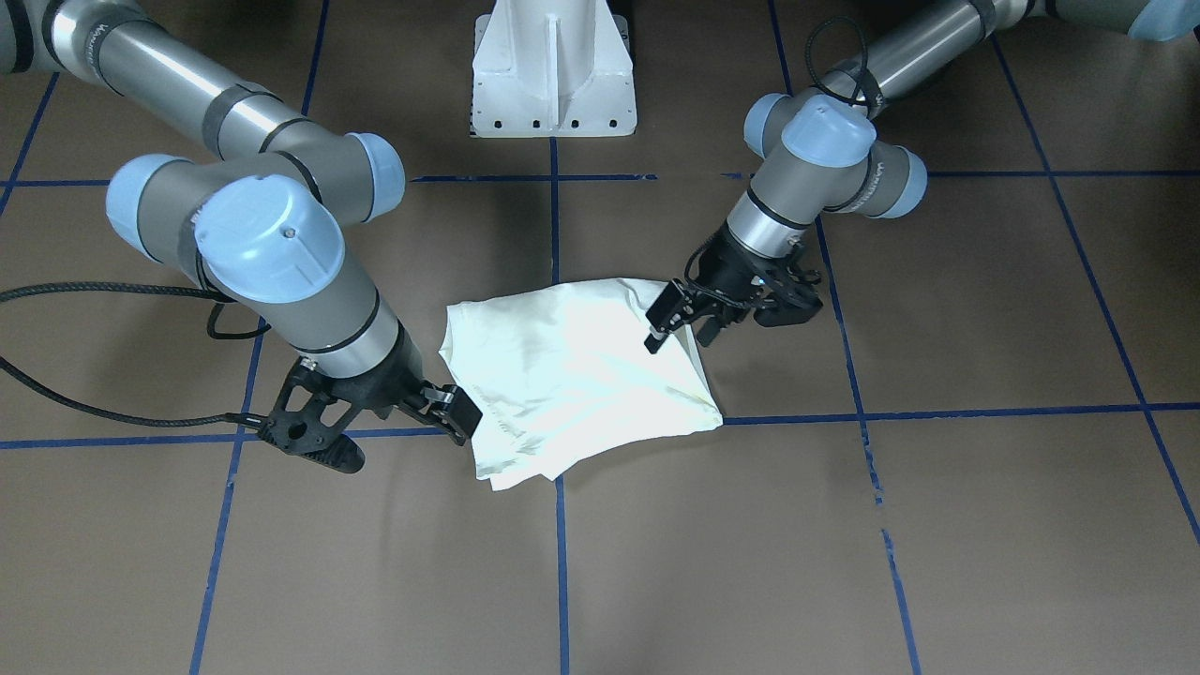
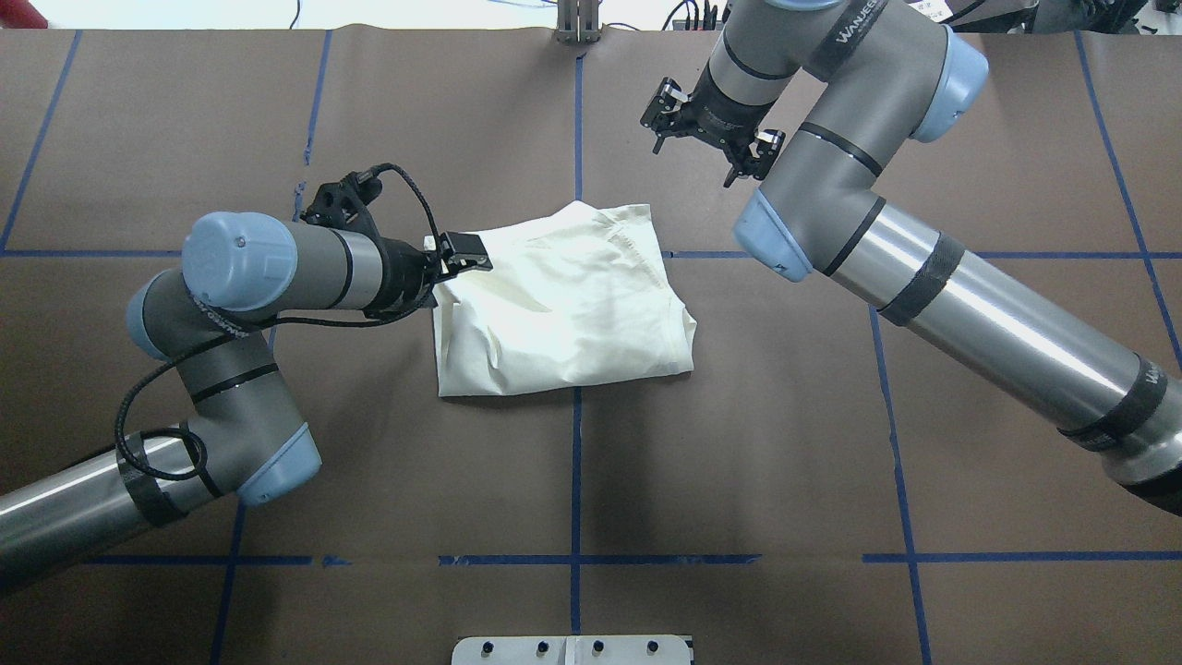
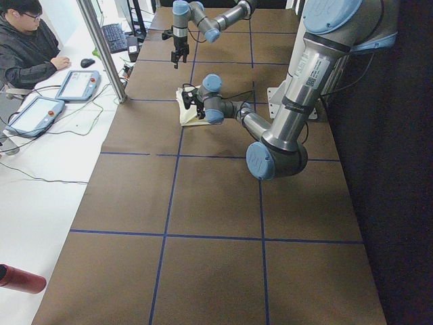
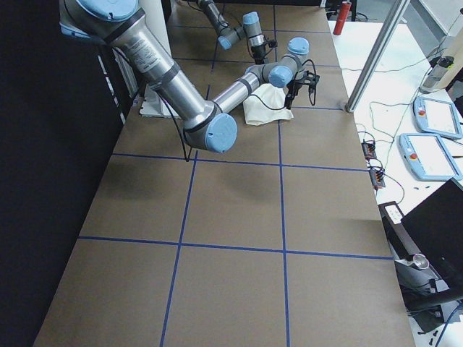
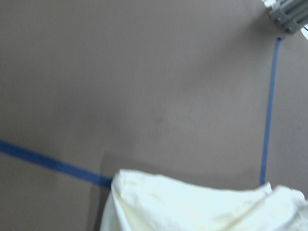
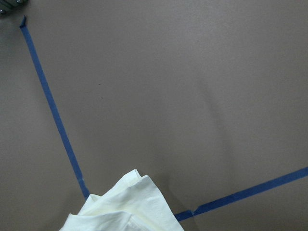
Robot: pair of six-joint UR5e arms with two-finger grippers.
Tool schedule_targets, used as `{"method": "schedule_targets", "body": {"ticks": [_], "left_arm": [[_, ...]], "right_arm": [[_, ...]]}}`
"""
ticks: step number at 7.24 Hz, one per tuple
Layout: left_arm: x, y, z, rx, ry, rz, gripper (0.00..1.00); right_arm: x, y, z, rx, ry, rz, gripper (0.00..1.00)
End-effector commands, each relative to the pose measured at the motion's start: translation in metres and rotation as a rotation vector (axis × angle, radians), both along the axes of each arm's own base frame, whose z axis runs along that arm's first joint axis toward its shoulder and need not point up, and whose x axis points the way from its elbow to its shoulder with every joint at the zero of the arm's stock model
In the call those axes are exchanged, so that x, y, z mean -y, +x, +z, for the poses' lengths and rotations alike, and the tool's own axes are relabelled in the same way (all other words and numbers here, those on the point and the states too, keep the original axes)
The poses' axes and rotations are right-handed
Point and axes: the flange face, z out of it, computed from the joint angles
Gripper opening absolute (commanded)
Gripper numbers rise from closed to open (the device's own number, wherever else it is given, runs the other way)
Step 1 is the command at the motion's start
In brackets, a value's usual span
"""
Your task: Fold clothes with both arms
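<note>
The shirt [image 2: 563, 305] lies in the middle of the tabletop [image 2: 831, 462], folded into a rough, rumpled rectangle. Its plain pale side faces up and no print shows. It sits across a crossing of blue tape lines [image 2: 576, 480] and hides the crossing itself.

The left hand [image 1: 677, 342] is at the shirt's left edge, low and reaching in sideways. In the front view its two fingers stand apart, with the cloth's border showing between them. Whether they touch the cloth is not clear. The left wrist camera looks over the tabletop, with a strip of shirt along the bottom of its picture.

The right hand [image 2: 706, 131] is on the shirt's right side, raised above the tabletop and pointing down. In the overhead view it is apart from the cloth. Its fingers are spread. Its wrist camera sees one corner of the shirt and two tape lines.

The white base [image 1: 553, 84] stands behind the shirt, between the arms. At the left end a person [image 3: 27, 47] sits at a desk.
</note>
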Motion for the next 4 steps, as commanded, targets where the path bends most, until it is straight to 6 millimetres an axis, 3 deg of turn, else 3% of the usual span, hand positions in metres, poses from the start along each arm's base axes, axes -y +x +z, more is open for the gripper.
{"method": "schedule_targets", "body": {"ticks": [1,4], "left_arm": [[-0.0179,0.0258,0.0062,-0.057,-0.024,0.032,1.0],[-0.017,0.0279,0.0096,-0.047,-0.018,0.037,1.0]], "right_arm": [[0.0036,0.0183,-0.0013,-0.028,0.007,-0.004,1.0],[0.0051,0.0201,0.0007,-0.031,0.003,-0.001,1.0]]}}
